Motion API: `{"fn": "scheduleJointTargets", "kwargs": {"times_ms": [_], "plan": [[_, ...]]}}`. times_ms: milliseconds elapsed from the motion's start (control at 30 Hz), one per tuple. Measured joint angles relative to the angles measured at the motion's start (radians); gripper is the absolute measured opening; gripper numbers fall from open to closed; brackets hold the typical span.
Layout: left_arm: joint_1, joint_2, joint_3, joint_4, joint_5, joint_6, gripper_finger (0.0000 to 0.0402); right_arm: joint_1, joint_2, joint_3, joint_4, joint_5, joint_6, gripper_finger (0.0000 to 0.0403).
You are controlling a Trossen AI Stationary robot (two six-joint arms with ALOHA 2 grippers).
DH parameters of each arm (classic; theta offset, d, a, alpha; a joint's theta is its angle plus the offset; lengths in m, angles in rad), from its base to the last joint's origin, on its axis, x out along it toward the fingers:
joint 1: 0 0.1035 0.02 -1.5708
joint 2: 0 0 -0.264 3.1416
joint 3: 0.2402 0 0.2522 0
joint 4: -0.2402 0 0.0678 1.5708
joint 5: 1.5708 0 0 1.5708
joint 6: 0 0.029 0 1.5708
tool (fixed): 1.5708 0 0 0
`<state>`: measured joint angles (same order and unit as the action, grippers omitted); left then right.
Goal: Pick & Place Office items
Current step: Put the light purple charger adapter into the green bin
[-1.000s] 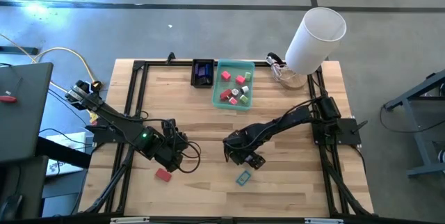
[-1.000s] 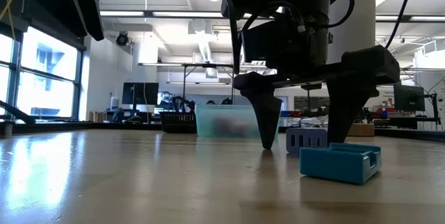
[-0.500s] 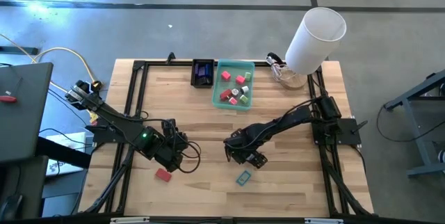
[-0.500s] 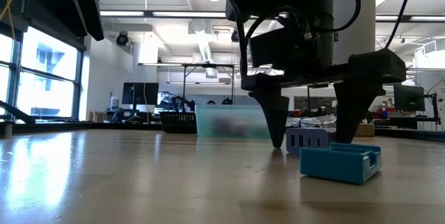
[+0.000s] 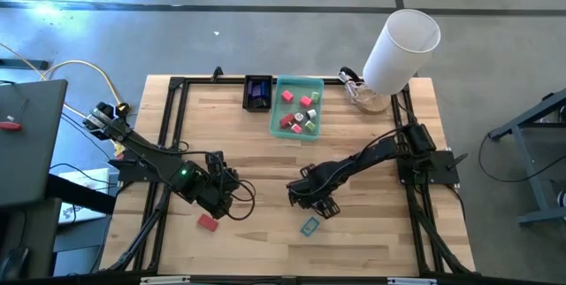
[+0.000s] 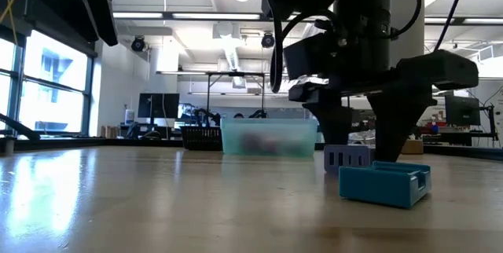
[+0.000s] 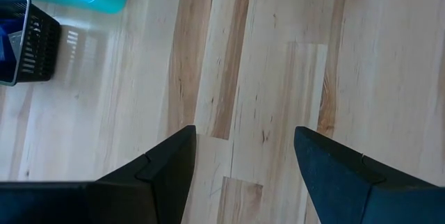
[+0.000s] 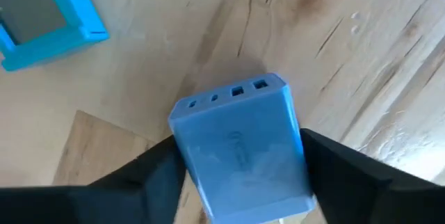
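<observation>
A small periwinkle-blue block [image 8: 240,151] stands on the wood table, right of centre, and my right gripper [image 5: 314,200] points down over it, shut on it. In the low view the block [image 6: 346,159] shows between the two dark fingers. A teal open-frame piece [image 5: 309,226] lies flat just nearer the table's front edge. At the near left lies a red block [image 5: 208,222]. My left gripper [image 7: 243,161] hangs open above bare wood at the left, holding nothing. My right gripper has the periwinkle block pinched between its two fingers, one on each of the block's opposite sides [image 8: 186,147]. The fingers [image 6: 338,127] come from above, pointing down. The block stands on the table on its underside.
At the far middle, a translucent green tray [image 5: 298,108] holds several small coloured pieces, with a small black tray [image 5: 258,92] to its left. A big white cylinder [image 5: 400,50] stands at the far right corner. A black frame runs around the table's edges.
My right gripper has rolled about its downward line and its fingers have closed in on the periwinkle block, which has stayed where it was on the table. The teal piece has not moved.
</observation>
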<state>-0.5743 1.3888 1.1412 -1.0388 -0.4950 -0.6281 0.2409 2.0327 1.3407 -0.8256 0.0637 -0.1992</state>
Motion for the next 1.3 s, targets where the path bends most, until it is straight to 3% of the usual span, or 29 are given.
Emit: {"fn": "scheduleJointTargets", "kwargs": {"times_ms": [100,500,633,833,1100,1200,1300], "plan": [[0.0,0.0,0.0,0.0,0.0,0.0,0.0233,0.006,0.0,-0.001,0.02,-0.003,0.065,0.0202],[0.012,0.0,-0.085,-0.001,0.014,0.161,0.0233,0.022,-0.008,-0.002,0.062,0.105,0.455,0.0207],[0.034,0.0,-0.124,-0.001,0.013,0.16,0.0233,0.046,-0.044,-0.004,0.093,0.274,0.474,0.0206],[0.05,0.0,-0.169,0.056,0.022,0.194,0.0233,0.062,-0.207,-0.001,0.039,0.535,0.499,0.0201],[0.05,0.0,-0.236,0.298,0.198,0.4,0.0233,-0.04,-0.41,0.001,0.021,0.837,0.549,0.0207],[0.05,0.0,-0.252,0.354,0.201,0.412,0.0233,-0.139,-0.459,0.0,0.031,0.817,0.594,0.0202],[0.05,0.0,-0.266,0.384,0.209,0.414,0.0233,-0.256,-0.469,0.001,0.093,0.716,0.591,0.0201]]}}
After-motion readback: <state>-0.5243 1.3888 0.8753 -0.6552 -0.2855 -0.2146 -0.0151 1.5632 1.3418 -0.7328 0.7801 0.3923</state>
